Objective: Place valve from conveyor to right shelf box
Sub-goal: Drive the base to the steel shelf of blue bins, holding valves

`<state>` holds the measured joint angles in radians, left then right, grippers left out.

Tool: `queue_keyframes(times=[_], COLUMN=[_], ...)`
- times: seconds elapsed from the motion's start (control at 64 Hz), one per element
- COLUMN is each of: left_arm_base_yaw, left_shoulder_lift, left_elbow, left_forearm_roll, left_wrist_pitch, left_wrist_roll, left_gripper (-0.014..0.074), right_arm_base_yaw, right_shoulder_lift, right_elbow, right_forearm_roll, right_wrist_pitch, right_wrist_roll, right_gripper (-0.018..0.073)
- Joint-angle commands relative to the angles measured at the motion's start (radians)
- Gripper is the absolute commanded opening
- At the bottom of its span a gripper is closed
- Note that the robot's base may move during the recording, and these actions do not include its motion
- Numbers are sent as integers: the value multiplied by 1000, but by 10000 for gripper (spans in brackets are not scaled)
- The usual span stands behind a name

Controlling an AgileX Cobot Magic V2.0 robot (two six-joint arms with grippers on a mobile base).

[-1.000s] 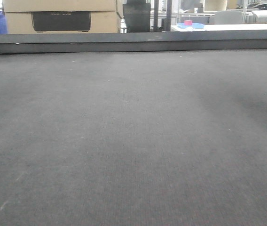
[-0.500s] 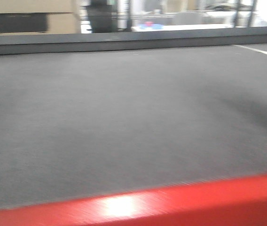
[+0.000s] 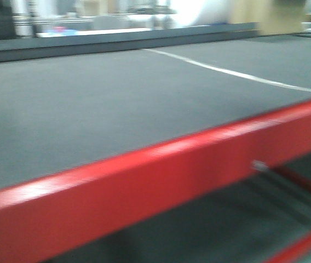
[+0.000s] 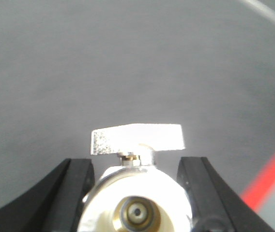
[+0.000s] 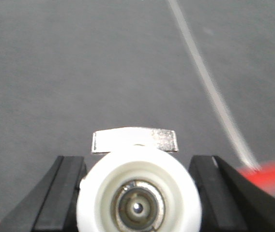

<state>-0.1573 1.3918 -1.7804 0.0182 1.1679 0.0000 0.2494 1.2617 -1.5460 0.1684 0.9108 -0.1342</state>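
Red beam [image 3: 144, 175] slants across the foreground — far background blurred.

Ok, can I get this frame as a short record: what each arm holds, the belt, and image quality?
left gripper: fingers closed on left valve, flat handle showing
right gripper: fingers closed on right valve, white end facing the camera
conveyor: dark grey, white line across it
red beam: front view foreground
image: front view blurred
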Motion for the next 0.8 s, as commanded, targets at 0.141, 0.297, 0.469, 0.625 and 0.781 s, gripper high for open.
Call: queue_keyframes(times=[0.141,0.297,0.469,0.625,0.781], left_arm_base_yaw=[-5,-5,-5,-5,-5], left_shoulder_lift=[-11,-11,-11,-11,-11], left_elbow=[-12,-12,-12,-12,-12], left_forearm_roll=[-7,-7,-7,-7,-7], left_wrist_pitch=[-42,-42,-42,-42,-42], left_wrist_roll=[-7,-7,-7,-7,-7], left_gripper=[-111,-111,-111,-111,-111], right_arm_base_yaw=[2,2,2,2,2], right_shoulder_lift=[-17,-17,-17,-17,-17], right_elbow=[-19,-19,-19,-19,-19], right_forearm_roll=[0,0,0,0,0], right_wrist_pitch=[-65,-65,-65,-65,-65], right_wrist_roll=[-7,-7,-7,-7,-7], right_gripper=[-154,-154,-154,-154,-154])
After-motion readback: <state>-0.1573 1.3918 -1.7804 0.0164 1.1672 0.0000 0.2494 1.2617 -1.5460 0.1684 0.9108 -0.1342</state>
